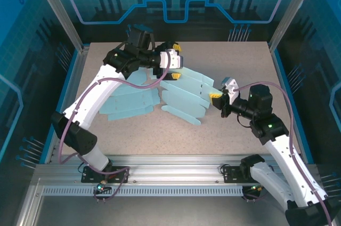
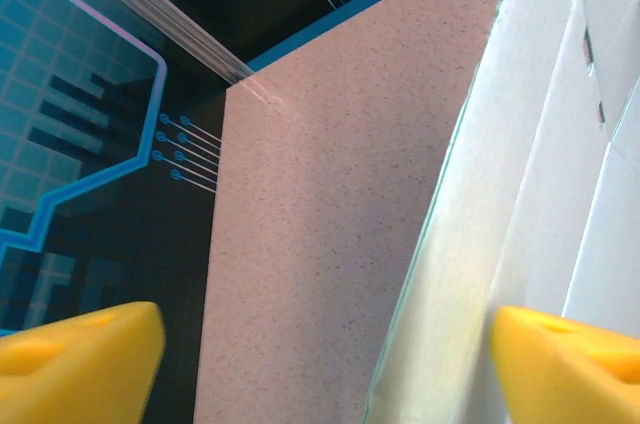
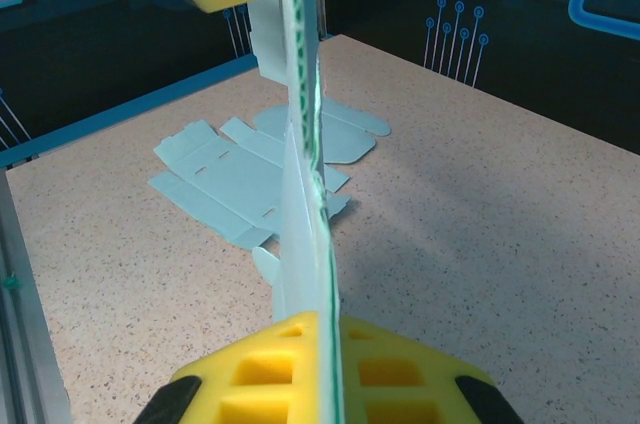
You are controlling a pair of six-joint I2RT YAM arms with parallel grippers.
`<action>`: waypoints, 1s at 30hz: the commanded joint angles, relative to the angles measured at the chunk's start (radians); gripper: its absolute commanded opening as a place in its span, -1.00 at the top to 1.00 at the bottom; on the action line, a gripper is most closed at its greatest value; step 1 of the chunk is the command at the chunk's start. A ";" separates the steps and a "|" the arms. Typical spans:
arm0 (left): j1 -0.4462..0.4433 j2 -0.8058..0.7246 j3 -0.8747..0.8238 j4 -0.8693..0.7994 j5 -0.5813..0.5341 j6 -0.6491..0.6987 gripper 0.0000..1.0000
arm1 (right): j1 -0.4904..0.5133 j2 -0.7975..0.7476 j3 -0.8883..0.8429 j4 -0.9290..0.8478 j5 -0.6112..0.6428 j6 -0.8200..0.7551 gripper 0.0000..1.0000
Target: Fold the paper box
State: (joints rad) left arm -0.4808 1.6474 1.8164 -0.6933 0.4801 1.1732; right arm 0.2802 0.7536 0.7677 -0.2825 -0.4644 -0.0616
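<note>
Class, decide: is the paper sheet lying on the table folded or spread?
Spread: the sheet lies flat on the table, flaps out.

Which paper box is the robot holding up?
The right-hand paper box, pinched in the right fingers; the other paper box lies flat on the table.

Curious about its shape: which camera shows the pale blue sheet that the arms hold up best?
Top external: the sheet shows its whole spread-out outline. Right wrist sees it edge-on; left wrist, just one pale strip.
</note>
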 commanded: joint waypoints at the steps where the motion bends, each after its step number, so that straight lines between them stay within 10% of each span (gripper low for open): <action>1: -0.002 0.012 0.046 -0.092 0.043 0.065 -0.44 | 0.016 0.005 0.035 -0.001 -0.011 -0.014 1.00; 8: -0.005 0.033 0.025 -0.065 -0.011 0.033 0.49 | 0.017 0.041 0.035 0.015 0.007 -0.009 1.00; 18: -0.023 0.064 -0.005 -0.001 -0.112 -0.031 0.98 | 0.013 0.159 0.061 0.034 0.046 0.012 1.00; 30: -0.094 0.255 0.107 0.010 -0.389 -0.185 1.00 | -0.075 0.418 0.187 -0.069 0.257 0.156 0.73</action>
State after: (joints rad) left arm -0.5610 1.8500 1.8725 -0.7197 0.1669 1.0504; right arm 0.2298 1.1389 0.9115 -0.3149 -0.2428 0.0349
